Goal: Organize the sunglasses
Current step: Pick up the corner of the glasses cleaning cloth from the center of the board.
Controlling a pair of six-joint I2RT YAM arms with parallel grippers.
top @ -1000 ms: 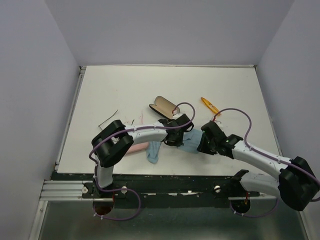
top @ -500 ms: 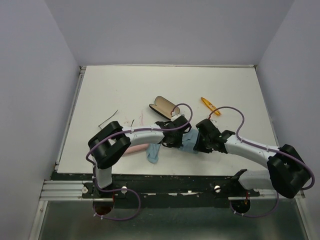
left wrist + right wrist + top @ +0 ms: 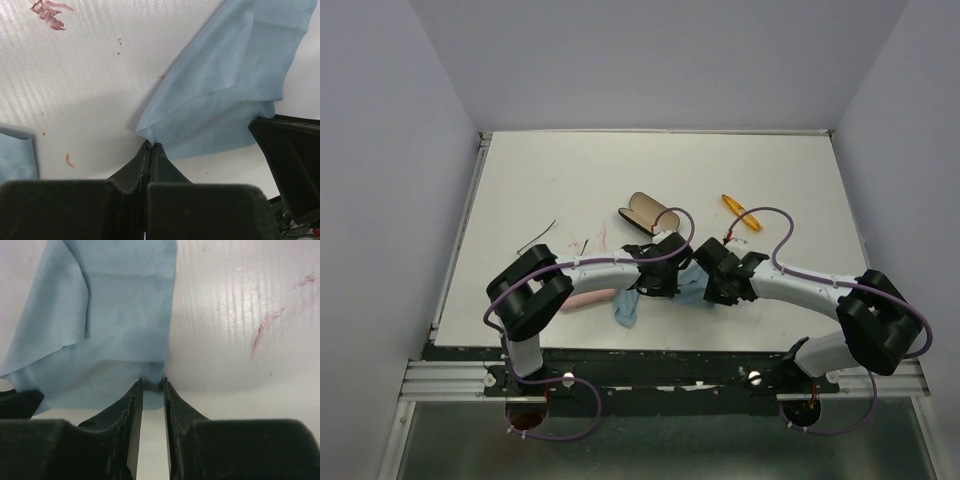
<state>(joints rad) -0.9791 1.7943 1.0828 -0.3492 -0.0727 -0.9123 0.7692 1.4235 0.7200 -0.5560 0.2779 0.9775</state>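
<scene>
Pincer on the left arm [image 3: 150,145] is clamped tight on a corner of the light-blue cloth [image 3: 225,95]. The right pincer [image 3: 152,382] has slid leftward over the last second, jaws narrow, straddling the cloth's other edge. The orange sunglasses [image 3: 740,213] lie untouched on the tabletop [image 3: 570,180], farther right; straightening the cloth probably comes first.

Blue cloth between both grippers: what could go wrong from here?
1. The left gripper is shut on only a corner of the cloth; a pull may slip it free.
2. The right gripper, jaws slightly apart at the flat edge, may close on nothing.
3. Both grippers sit close and could collide.
</scene>
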